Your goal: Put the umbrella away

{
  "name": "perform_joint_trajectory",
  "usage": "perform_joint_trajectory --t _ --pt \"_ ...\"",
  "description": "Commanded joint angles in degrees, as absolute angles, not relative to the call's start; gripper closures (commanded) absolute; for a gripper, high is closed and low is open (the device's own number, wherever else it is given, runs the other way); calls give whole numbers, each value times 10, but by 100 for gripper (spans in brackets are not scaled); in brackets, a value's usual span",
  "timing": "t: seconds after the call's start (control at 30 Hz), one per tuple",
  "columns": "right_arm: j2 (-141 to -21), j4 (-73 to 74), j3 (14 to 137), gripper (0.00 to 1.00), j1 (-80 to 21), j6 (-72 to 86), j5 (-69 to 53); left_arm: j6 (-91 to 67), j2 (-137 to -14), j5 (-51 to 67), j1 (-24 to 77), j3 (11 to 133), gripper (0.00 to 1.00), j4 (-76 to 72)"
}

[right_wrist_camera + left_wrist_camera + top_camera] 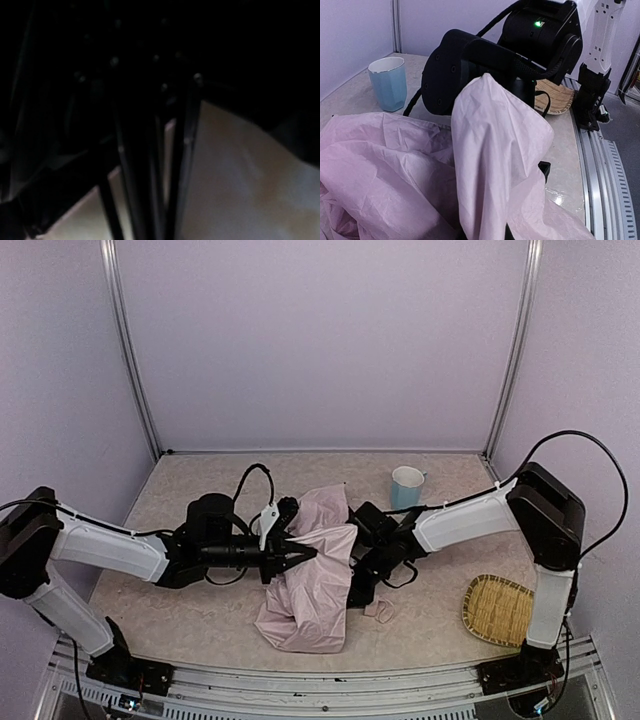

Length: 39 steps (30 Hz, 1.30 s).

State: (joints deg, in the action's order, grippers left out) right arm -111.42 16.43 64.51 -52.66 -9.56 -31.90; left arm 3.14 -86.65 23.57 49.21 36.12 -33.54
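The umbrella [312,585] lies half collapsed in the middle of the table, pale pink fabric outside, black lining and ribs on its right side. Its small pink handle [380,610] rests on the table at the lower right. My left gripper [298,558] is at the fabric's left edge. In the left wrist view a pink fold [495,150] rises from between the jaws and hides them. My right gripper [358,540] is pushed into the black lining. The right wrist view is dark and shows only black ribs [150,165] and lining and the pale table top, so its fingers are hidden.
A light-blue cup [407,486] stands at the back, right of centre, and also shows in the left wrist view [388,82]. A woven bamboo tray [498,608] lies at the front right. The right arm's black wrist [470,65] is close behind the fold.
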Motion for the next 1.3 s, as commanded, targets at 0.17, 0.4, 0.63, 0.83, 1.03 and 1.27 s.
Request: perform_joint_trajectory --t 0.17,0.4,0.63,0.83,1.03,1.27 --pt "-1020 118 577 66 -579 -112 -306 20 -890 206 440 272 97 -409" --pt "-964 103 547 14 -556 -86 -289 28 -753 285 459 218 91 -416" --pt "-865 93 515 0 -542 -37 -272 25 -709 229 464 211 90 -383" --pt "-800 32 413 3 -536 33 -247 -3 -752 172 465 228 65 -390" --pt "-802 1 393 19 -514 215 -236 -71 -745 164 469 327 20 -228" --pt "-780 46 366 23 -515 336 -202 -54 -557 129 607 324 1 -180"
